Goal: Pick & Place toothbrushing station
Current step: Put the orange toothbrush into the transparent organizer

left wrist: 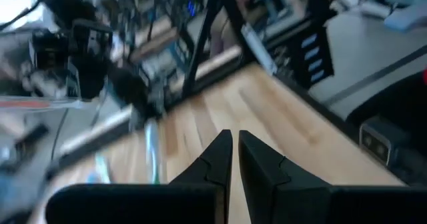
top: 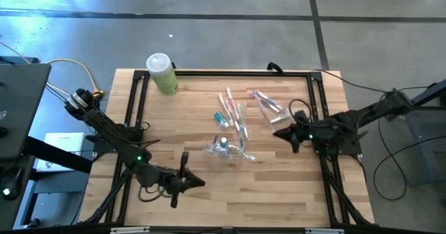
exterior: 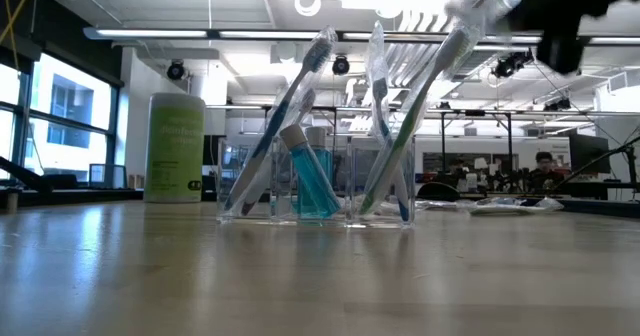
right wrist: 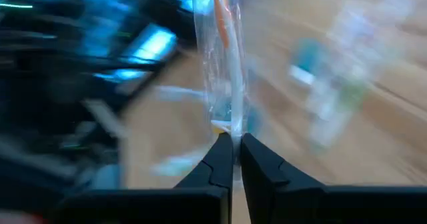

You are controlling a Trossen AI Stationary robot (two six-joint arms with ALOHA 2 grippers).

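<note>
One wrapped toothbrush [right wrist: 223, 64] is pinched between the right gripper's [right wrist: 233, 143] closed fingers, above the table [top: 279, 199] right of the clear holder [top: 223, 148]. Left gripper [top: 198, 183] waits near the front edge, fingers together.

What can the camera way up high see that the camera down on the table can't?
Only the high view shows both arms: the left gripper, shut and empty near the table's front edge, and the right gripper, shut on a wrapped toothbrush. Only the low view shows the room behind. Both show the blue tube in the clear holder, the green canister and the toothbrushes.
</note>
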